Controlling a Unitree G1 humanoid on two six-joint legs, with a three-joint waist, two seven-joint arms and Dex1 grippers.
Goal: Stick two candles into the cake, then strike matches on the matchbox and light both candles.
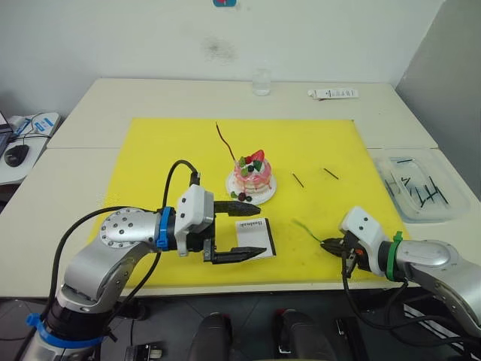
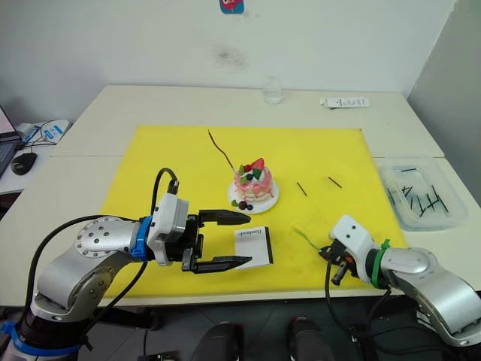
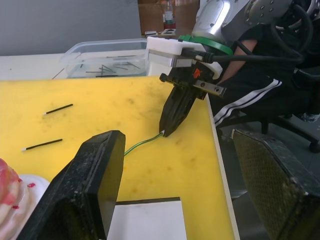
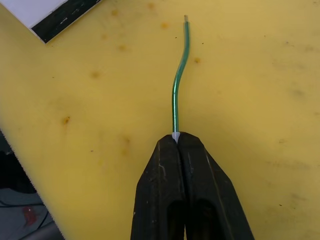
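Observation:
The pink cake (image 1: 252, 174) sits on its white plate (image 1: 234, 187) in the middle of the yellow mat (image 1: 150, 173). The dark red candle (image 1: 224, 141) leans away from the cake's far left side; I cannot tell whether it is stuck in. The green candle (image 4: 176, 90) lies on the mat, and my right gripper (image 4: 176, 136) is shut on its pale end, low at the mat's front right (image 1: 327, 244). My left gripper (image 1: 261, 228) is open, its fingers empty in the air; the white matchbox (image 1: 252, 237) lies on the mat in front of the cake. Two matches (image 1: 298, 180) (image 1: 331, 173) lie right of the cake.
A clear plastic tray (image 1: 391, 177) holding several matches stands off the mat at the right. A small clear cup (image 1: 261, 81) and a white tube (image 1: 333, 94) lie at the table's far edge. A side table with a mouse (image 1: 16, 154) is at the left.

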